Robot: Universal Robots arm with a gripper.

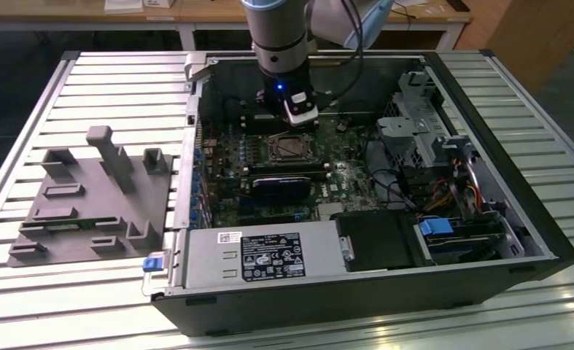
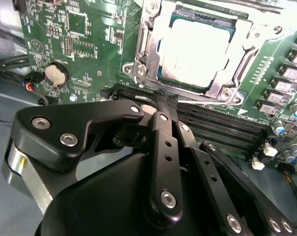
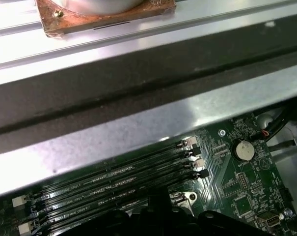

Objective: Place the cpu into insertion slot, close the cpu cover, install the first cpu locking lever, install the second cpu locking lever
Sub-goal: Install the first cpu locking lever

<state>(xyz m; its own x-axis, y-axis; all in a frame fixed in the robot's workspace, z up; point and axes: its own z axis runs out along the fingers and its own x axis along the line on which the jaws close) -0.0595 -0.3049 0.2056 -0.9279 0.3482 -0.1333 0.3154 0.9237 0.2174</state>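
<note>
gripper (image 2: 164,98): black linkage fingers are seen drawn together at their tips in the second wrist view, with nothing clamped between them; the tips are held just beside the near edge of the insertion slot (image 2: 197,49), over the first of the memory slots (image 2: 222,128).

cpu (image 2: 200,46): dull silver-grey square, seated flat inside the insertion slot, its top brightly lit.

cpu cover (image 2: 150,42): silvery frame plate, laid down around the cpu, which is shown through its window.

motherboard (image 2: 79,44): green, with a round coin cell (image 2: 56,73) located well apart from the socket; in the first wrist view the same coin cell (image 3: 242,150) is found past the ends of the long black memory slots (image 3: 114,182).

computer case (image 1: 520,240): open, laid on a slatted metal table (image 1: 92,80); in the exterior view the arm (image 1: 278,44) is lowered into it above the socket (image 1: 289,148).

grey fixture tray (image 1: 92,197): set on the table at the exterior view's left, right beside the case.
</note>
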